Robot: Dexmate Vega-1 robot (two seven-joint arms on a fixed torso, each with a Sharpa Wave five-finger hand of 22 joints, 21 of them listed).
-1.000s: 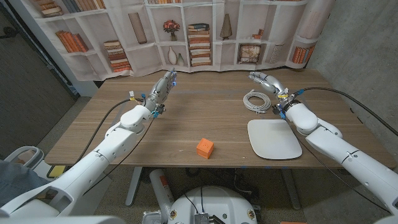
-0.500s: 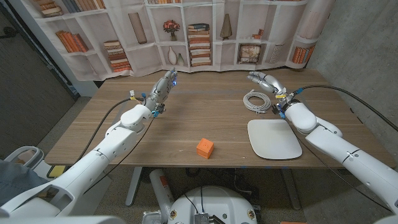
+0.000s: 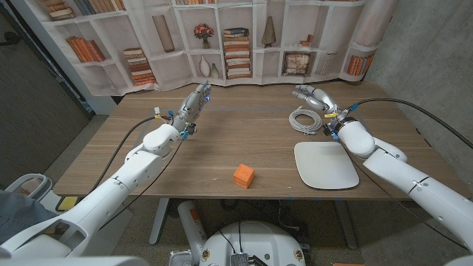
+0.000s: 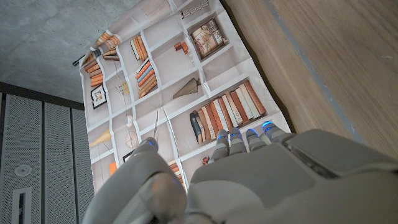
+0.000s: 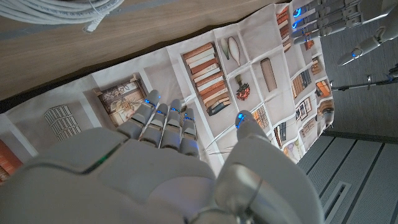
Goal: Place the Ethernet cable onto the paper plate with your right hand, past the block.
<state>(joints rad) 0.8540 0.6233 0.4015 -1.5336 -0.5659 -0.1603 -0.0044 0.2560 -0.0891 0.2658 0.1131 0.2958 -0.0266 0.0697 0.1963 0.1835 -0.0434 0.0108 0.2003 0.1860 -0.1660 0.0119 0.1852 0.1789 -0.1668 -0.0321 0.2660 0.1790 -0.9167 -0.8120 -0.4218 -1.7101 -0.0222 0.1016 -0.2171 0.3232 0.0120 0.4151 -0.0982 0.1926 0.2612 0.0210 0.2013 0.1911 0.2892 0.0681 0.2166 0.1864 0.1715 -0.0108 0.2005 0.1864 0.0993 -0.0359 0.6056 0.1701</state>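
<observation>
Things on the table [image 3: 244, 140]: one coiled Ethernet cable [image 3: 304, 120] far right, one paper plate [image 3: 326, 164] nearer, one orange block [image 3: 243, 175]. Right hand [image 3: 313, 96] hovers beyond the cable, left hand [image 3: 194, 103] far left, both empty, fingers apart.

One coiled white Ethernet cable [image 3: 304, 120] on the wooden surface [image 3: 244, 144]. One white paper plate [image 3: 326, 165], squarish with rounded corners. One orange block [image 3: 243, 175]. Two robot hands: left robot hand [image 3: 193, 105], right robot hand [image 3: 314, 97]. One printed bookshelf backdrop [image 3: 222, 41] behind the surface. Two white arms, one from each bottom corner of the head view.
</observation>
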